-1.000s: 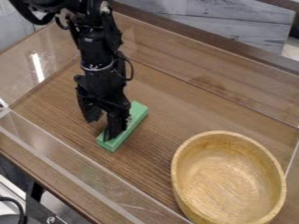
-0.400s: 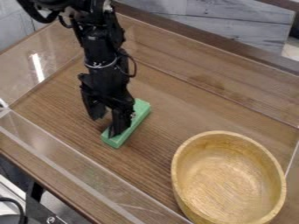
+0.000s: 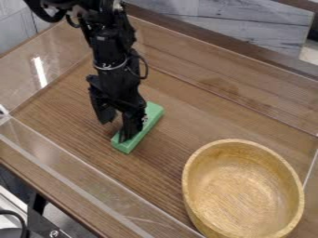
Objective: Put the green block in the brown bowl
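The green rectangular block (image 3: pixel 139 131) lies flat on the brown wooden bench (image 3: pixel 74 149), left of and a little behind the round light-tan wooden bowl (image 3: pixel 244 189), the two apart, with bare bench between them and the bowl nearer the front.

The claw (image 3: pixel 121 129) hides part of the green block (image 3: pixel 139 131), and the brown bowl's (image 3: pixel 241 191) near rim nearly meets the picture's edge.

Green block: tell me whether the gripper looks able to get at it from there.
Probably yes: the gripper is open right over the green block, and nothing else lies against the block. The brown bowl stands off to one side.
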`<state>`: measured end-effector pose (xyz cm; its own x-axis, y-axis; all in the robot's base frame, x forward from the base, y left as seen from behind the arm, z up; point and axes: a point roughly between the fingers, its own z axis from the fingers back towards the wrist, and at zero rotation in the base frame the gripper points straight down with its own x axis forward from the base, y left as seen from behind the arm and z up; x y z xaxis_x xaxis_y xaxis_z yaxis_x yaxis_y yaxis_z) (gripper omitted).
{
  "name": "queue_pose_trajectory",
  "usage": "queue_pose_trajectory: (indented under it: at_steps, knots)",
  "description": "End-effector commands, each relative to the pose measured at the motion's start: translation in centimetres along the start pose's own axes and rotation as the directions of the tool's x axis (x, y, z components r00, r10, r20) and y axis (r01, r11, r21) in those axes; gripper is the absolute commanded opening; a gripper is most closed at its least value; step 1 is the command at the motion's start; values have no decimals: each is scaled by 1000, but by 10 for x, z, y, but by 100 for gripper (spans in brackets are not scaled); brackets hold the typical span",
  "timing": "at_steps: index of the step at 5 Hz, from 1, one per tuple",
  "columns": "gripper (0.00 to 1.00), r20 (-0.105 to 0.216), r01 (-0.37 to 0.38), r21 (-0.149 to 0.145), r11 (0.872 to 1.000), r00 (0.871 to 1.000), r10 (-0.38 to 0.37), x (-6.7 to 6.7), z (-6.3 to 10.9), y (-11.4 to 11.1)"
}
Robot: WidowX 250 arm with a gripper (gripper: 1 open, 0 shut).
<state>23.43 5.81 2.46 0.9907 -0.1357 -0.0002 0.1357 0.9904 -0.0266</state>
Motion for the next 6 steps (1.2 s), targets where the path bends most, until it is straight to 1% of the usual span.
queue_pose_trajectory:
  at_steps: [1,4,6]
  knots:
    - [100,-1,-18,0,1000,1000,18,5,-14,-1]
    - [100,-14,-37,-14,999,999,37,7,-25,-2]
    - [100,-25,-52,-24,998,998,51,8,-29,-2]
